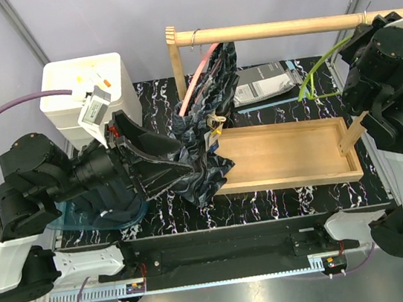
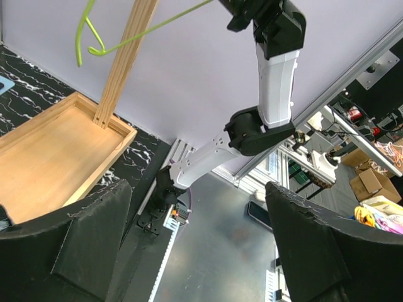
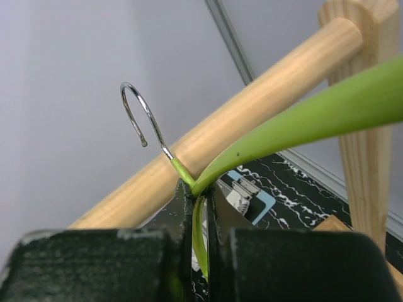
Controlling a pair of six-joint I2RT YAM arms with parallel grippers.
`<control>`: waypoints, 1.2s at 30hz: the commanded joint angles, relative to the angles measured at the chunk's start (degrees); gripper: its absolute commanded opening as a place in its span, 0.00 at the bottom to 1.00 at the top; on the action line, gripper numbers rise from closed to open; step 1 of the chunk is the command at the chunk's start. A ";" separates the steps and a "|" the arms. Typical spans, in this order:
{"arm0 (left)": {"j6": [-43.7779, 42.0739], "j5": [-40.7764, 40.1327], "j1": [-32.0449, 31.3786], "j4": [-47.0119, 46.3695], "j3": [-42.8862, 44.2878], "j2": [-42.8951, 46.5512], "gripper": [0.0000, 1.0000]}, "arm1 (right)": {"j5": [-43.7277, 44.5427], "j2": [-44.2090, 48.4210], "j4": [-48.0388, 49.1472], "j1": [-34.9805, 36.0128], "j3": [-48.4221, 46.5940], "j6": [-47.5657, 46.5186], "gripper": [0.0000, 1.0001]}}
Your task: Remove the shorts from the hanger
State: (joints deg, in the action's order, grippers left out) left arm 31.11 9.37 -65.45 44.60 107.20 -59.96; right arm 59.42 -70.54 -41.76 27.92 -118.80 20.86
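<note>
Dark marbled shorts (image 1: 208,116) hang from a pink hanger (image 1: 199,67) on the wooden rod (image 1: 282,28), their lower folds hanging above the table. My left gripper (image 1: 182,163) (image 2: 198,245) is open, its wide black fingers (image 2: 82,242) level with that cloth and nothing between them. A second heap of plain dark cloth (image 1: 112,212) lies under my left arm. My right gripper (image 3: 200,201) (image 1: 356,35) is shut on a bare green hanger (image 3: 302,119) (image 1: 317,68) beside the rod's right end, with the metal hook (image 3: 141,116) free of the rod.
A shallow wooden tray (image 1: 288,180) lies mid-table under the rod. A white bin (image 1: 84,88) stands at the back left, and a grey packet (image 1: 263,82) lies behind the tray. The rack's posts (image 1: 174,61) rise at both ends. A blue disc (image 1: 66,215) pokes out under the dark cloth.
</note>
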 commanded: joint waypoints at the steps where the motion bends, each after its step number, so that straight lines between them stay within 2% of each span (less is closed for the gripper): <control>1: 0.53 -1.37 -0.12 -0.04 -0.50 0.55 0.91 | 2.46 3.30 1.86 -2.26 5.68 1.20 0.00; 11: 0.97 -2.42 -0.12 0.05 -0.15 0.20 0.91 | -1.32 12.35 2.03 -3.05 18.42 3.57 0.02; 12: 0.97 -3.03 -0.12 0.22 0.11 0.02 0.91 | -3.06 12.88 1.86 -3.05 18.87 4.53 0.14; 15: 1.40 -6.72 -0.12 1.62 0.90 0.20 0.91 | -5.88 14.82 -1.64 -3.05 18.96 9.27 0.34; 16: 1.41 -7.69 -0.12 2.07 1.17 0.20 0.91 | -6.50 15.17 -2.97 -3.05 18.61 10.24 0.45; 19: 1.23 -12.43 -0.12 3.83 1.87 0.29 0.92 | -10.01 15.79 -8.24 -3.05 16.50 13.41 0.58; 28: -2.10 -22.45 -0.12 7.96 3.98 -0.06 0.93 | -26.27 15.61 -24.41 -3.05 9.21 25.18 0.71; 31: -3.86 -24.65 -0.12 9.89 6.69 -1.82 0.94 | -33.30 16.05 -28.46 -3.05 9.12 26.86 0.79; 32: -4.22 -25.09 -0.12 11.46 7.93 -3.30 0.94 | -37.58 16.23 -29.25 -3.05 9.29 26.78 0.85; 36: -5.10 -26.06 -0.03 13.93 10.58 -5.95 0.95 | -50.17 16.58 -28.73 -3.05 9.20 23.70 0.97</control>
State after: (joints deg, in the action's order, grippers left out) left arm 28.56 -12.97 -65.45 56.75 115.09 -63.51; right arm 24.34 -54.13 -68.12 25.10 -108.73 44.86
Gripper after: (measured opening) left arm 0.947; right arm 0.940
